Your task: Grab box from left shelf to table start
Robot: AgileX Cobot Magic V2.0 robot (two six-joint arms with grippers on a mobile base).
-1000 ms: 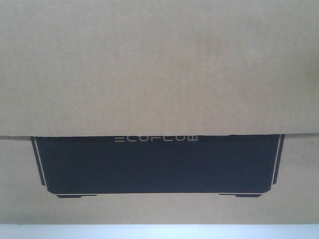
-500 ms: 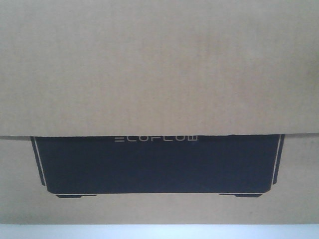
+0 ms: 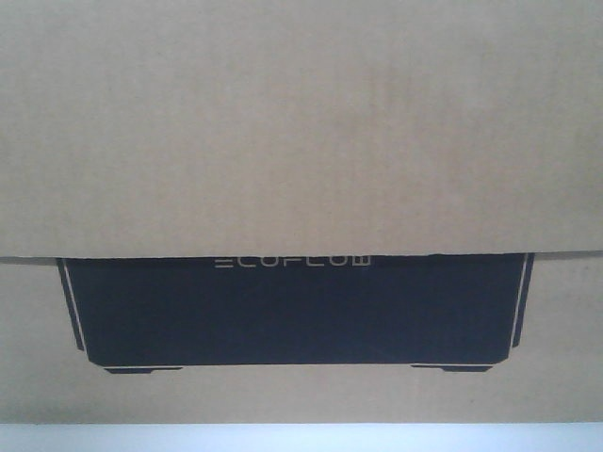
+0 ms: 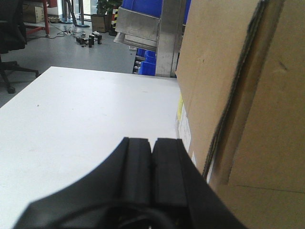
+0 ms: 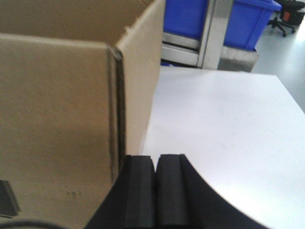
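Note:
The brown cardboard box point(image 3: 301, 132) fills the front view, its black ECOFLOW panel point(image 3: 297, 311) low in the middle. It stands on the white table point(image 3: 301, 439). In the left wrist view my left gripper point(image 4: 152, 141) is shut and empty, its black pads together, just left of the box's side point(image 4: 214, 86). In the right wrist view my right gripper point(image 5: 156, 158) is shut and empty, right beside the box's corner point(image 5: 62, 109). The white table shows in both wrist views point(image 4: 86, 109) point(image 5: 228, 124). A silvery metal shelf point(image 4: 136, 26) stands beyond the table's far edge.
Blue bins point(image 5: 248, 19) and a metal shelf post point(image 5: 212, 31) stand behind the table. A black office chair point(image 4: 12, 43) and small items on the grey floor point(image 4: 90, 40) are at the far left.
The box has shifted very slightly left in the front view; otherwise nothing has visibly changed.

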